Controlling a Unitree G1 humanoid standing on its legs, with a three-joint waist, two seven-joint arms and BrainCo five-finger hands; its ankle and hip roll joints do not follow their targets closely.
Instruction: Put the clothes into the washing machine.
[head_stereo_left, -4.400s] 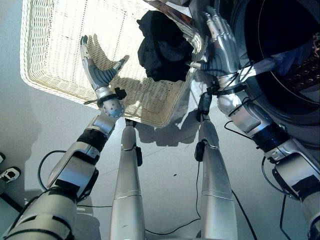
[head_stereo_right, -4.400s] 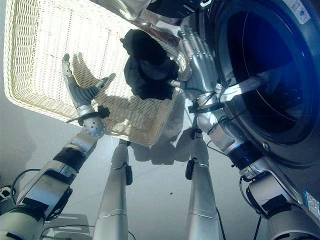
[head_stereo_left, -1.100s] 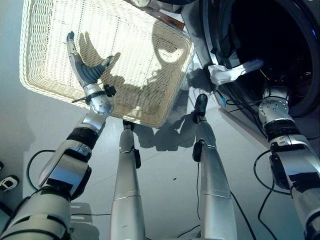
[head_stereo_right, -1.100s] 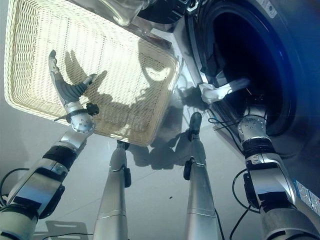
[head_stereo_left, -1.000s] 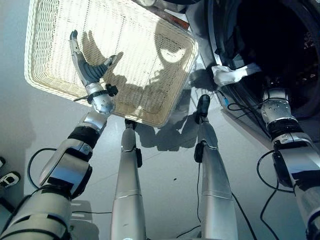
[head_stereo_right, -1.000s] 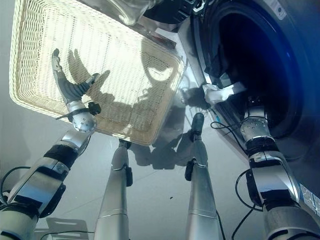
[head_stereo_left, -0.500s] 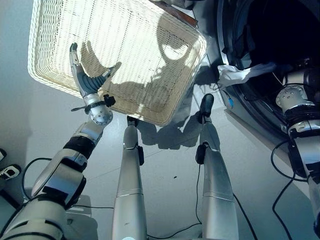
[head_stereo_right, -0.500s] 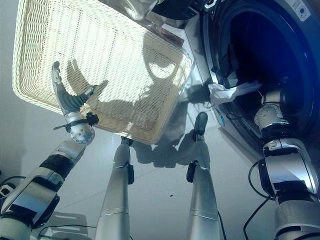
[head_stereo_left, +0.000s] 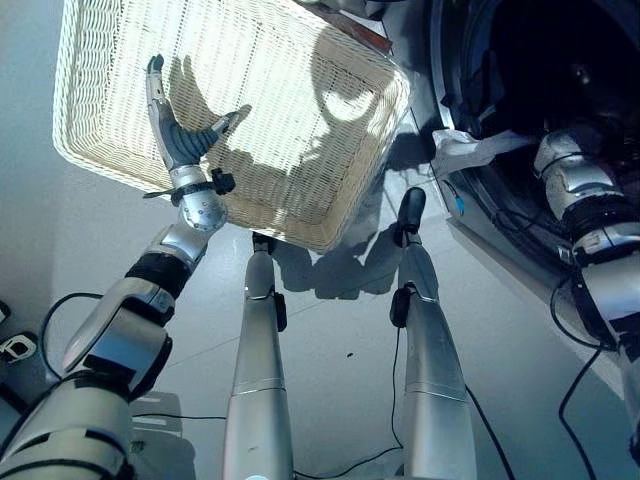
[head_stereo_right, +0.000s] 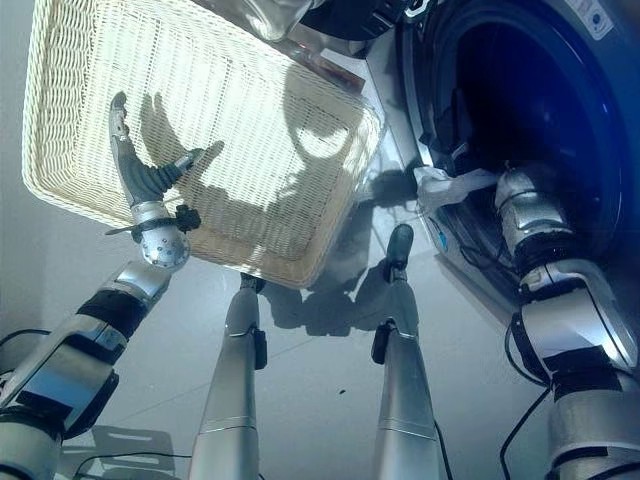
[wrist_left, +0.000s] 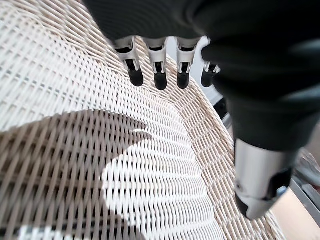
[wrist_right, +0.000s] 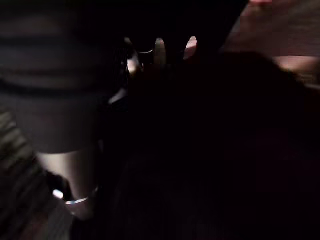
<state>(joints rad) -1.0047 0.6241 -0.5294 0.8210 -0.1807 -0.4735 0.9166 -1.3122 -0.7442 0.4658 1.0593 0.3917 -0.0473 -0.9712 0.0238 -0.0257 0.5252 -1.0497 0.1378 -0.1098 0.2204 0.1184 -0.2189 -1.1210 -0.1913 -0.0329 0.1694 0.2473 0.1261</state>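
The white wicker basket (head_stereo_left: 290, 90) stands on the floor at the upper left with no clothes in it. My left hand (head_stereo_left: 181, 142) hovers over its near side, open, fingers (wrist_left: 157, 75) straight above the weave. To the right gapes the washing machine's dark drum (head_stereo_left: 545, 60). Dark clothing (head_stereo_left: 478, 92) hangs just inside the drum's mouth. A pale cloth (head_stereo_left: 466, 148) lies over the lower rim. My right arm reaches into the drum, and my right hand (wrist_right: 160, 50) shows dimly in the dark of the right wrist view.
The basket's far right corner sits close to the machine's front. Grey floor (head_stereo_left: 330, 340) spreads below the basket. A shiny curved thing (head_stereo_right: 265, 15) rises behind the basket's far edge.
The dark garment that was at the basket's right end is gone from it, and dark clothing is now in the drum. My right arm went into the drum. The left hand rose slightly.
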